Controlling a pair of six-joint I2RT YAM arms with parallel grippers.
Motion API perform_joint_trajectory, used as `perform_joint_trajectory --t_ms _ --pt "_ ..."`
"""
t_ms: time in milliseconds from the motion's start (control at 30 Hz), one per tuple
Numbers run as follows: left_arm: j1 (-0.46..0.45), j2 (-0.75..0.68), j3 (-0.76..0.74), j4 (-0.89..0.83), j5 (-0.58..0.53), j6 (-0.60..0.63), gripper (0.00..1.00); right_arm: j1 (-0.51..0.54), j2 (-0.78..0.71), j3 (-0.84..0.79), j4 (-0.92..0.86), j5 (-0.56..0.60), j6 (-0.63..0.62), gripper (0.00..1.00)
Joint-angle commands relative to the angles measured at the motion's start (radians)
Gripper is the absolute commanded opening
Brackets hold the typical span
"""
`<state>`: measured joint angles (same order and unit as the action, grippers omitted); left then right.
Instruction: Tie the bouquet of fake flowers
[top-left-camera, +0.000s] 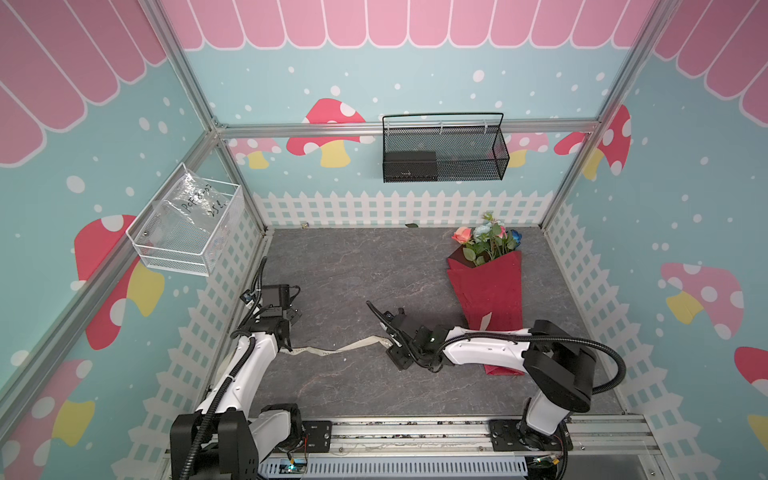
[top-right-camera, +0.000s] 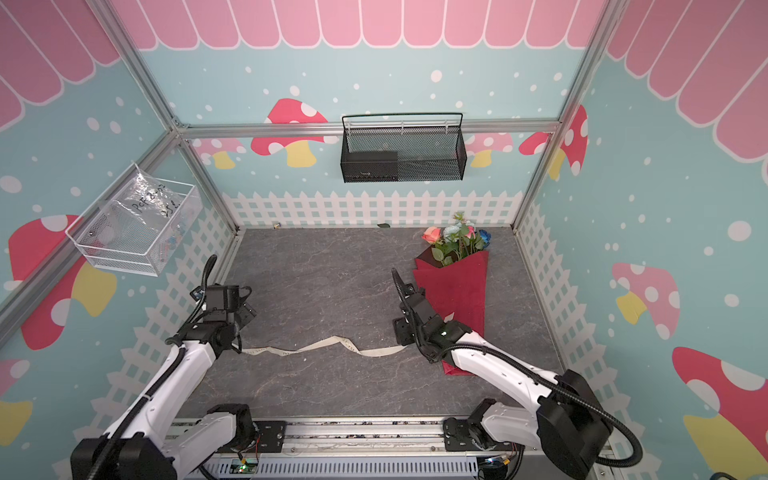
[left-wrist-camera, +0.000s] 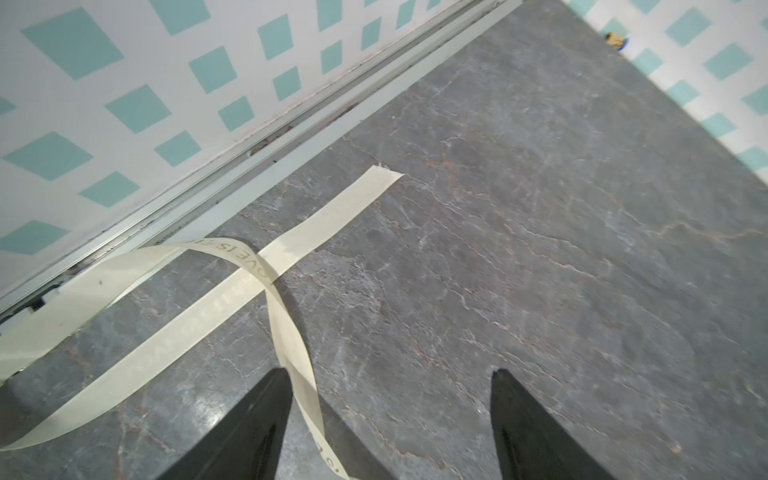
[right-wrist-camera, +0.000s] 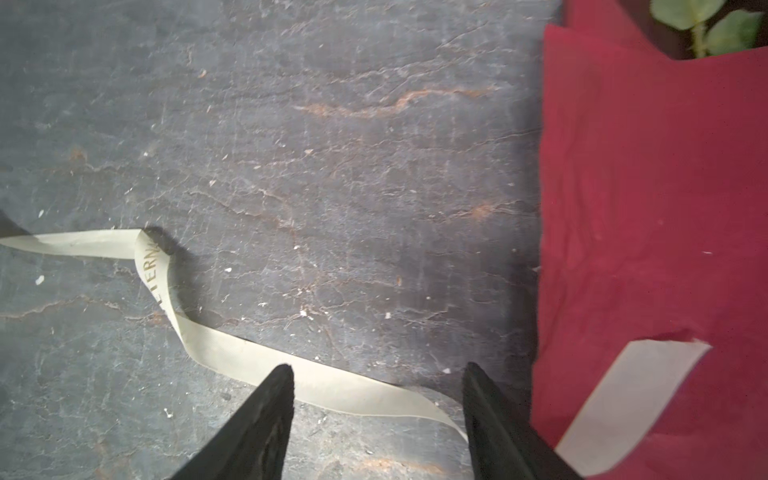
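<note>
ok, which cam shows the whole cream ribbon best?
A top view: the cream ribbon lies across the grey table at most of its length, between the two arms, in both top views. Left wrist shows only one end, looped over itself; right wrist only a twisted stretch passing between the right gripper's fingers.

White-shelled arms (top-left-camera: 245, 370), black joint housings (top-left-camera: 557, 365), black corrugated conduits (top-left-camera: 260, 270); green lamp (top-left-camera: 432, 338) on right wrist; screwed black base plates (top-left-camera: 318, 434) at six o'clock.
</note>
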<state>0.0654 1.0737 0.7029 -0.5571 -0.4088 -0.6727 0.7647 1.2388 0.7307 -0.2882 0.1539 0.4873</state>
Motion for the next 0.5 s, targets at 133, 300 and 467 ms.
perform_joint_trajectory --t_ms 133,300,467 --pt "0.024 0.038 -0.015 0.026 0.034 -0.062 0.77 0.204 0.233 0.122 0.036 0.005 -0.067 0.68" --pt "0.024 0.029 -0.042 0.044 0.055 -0.065 0.8 0.283 0.411 0.228 0.042 -0.003 -0.107 0.69" --pt "0.024 0.041 -0.052 0.064 0.112 -0.063 0.85 0.279 0.536 0.284 0.055 0.034 -0.115 0.67"
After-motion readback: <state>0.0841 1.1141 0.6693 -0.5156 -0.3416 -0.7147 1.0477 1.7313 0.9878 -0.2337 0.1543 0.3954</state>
